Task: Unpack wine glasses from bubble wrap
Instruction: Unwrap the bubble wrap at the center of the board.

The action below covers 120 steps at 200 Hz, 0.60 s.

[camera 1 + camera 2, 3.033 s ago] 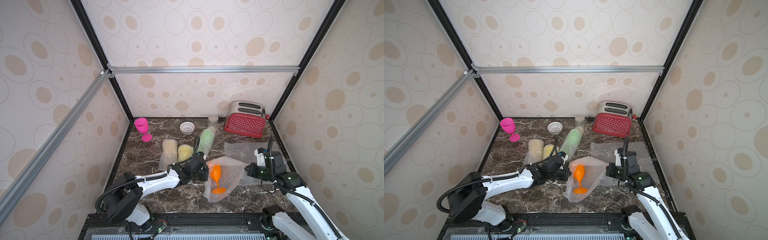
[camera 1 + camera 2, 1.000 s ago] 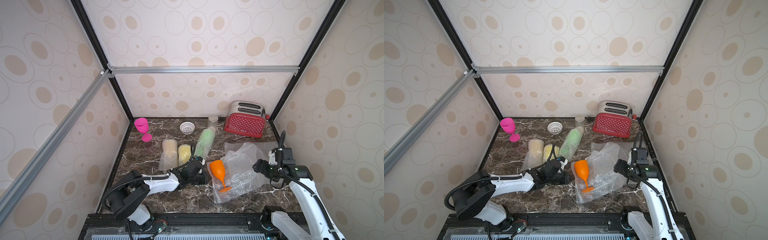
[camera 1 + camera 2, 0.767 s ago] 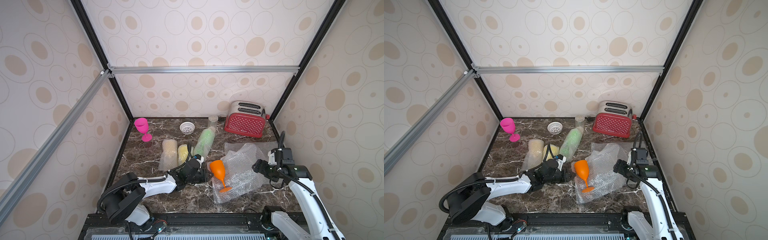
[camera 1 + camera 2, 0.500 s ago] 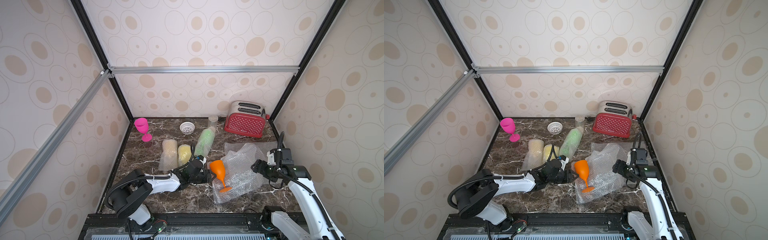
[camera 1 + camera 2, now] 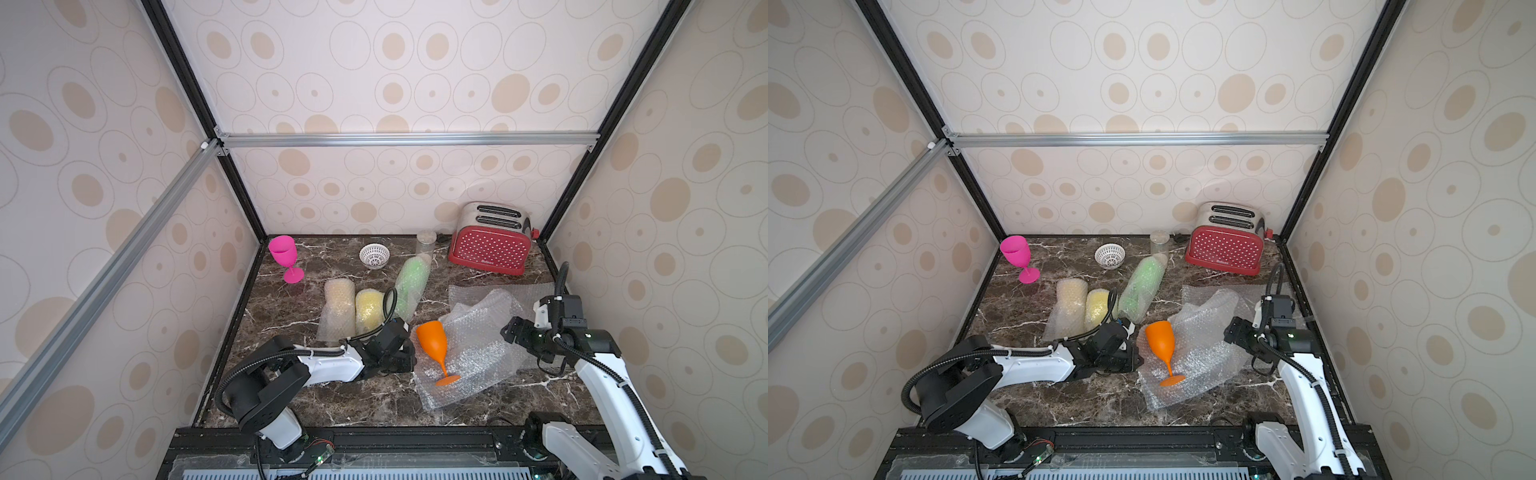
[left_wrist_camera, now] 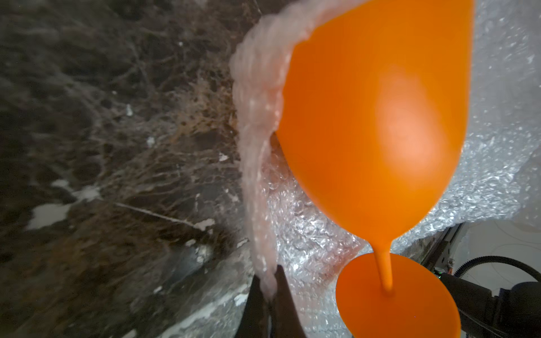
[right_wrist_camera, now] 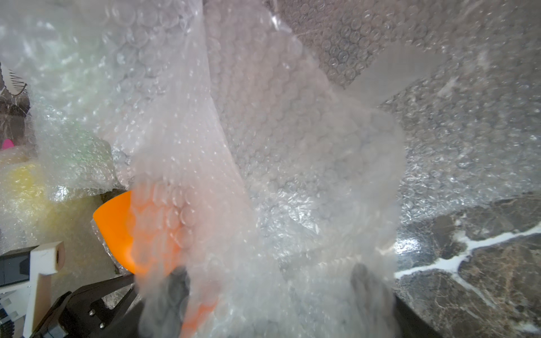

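Two goblets are out: the pink goblet point(image 5: 283, 253) stands at the counter's point(image 5: 332, 399) back left corner, and the orange goblet point(image 5: 433, 343) lies on its side on its opened wrap point(image 5: 478, 353) in the counter's front half. The amber roll point(image 5: 338, 307), yellow roll point(image 5: 369, 309) and green roll point(image 5: 411, 286) mid-counter are not yet unwrapped. The left hand point(image 6: 268, 281), pressed together, pinches that wrap's edge. The right hand point(image 5: 508, 333), spread, touches the wrap's side nearer the right edge.

Orange goblet point(image 5: 1160, 338) lying on its side on crumpled bubble wrap sheet point(image 5: 1208, 353), mid-table. Left gripper point(image 5: 1131, 358) low at sheet's left edge, just beside goblet bowl; jaws closed on the wrap's edge. Right gripper point(image 5: 1233, 330) at sheet's raised right edge. Behind, side by side: amber roll point(image 5: 1068, 305), yellow roll point(image 5: 1098, 309), green roll point(image 5: 1142, 286). Pink goblet point(image 5: 1016, 253) upright, far left corner. Flat sheet point(image 5: 1200, 293) before red toaster point(image 5: 1225, 247).
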{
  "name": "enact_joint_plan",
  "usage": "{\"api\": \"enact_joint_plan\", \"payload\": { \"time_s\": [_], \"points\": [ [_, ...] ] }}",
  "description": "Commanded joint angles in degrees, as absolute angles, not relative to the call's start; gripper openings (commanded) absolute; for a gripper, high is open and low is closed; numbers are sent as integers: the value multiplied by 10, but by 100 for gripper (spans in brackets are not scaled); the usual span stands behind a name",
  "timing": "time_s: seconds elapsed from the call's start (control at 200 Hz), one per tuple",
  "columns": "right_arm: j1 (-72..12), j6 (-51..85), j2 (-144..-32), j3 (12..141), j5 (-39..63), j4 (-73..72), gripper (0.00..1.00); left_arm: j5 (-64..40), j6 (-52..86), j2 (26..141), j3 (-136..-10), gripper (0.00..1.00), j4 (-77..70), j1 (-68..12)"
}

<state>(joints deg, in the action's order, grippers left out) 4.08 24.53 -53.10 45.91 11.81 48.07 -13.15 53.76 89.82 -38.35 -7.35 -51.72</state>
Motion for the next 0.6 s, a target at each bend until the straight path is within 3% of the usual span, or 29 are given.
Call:
{"api": "enact_joint_plan", "payload": {
  "time_s": [0.0, 0.595],
  "points": [
    [61, 232, -541, 462, 125, 480, 89, -105, 525, 873, -366, 0, -32, -509],
    [216, 246, -554, 471, 294, 443, 93, -108, 528, 835, -309, 0, -21, -495]
  ]
}}
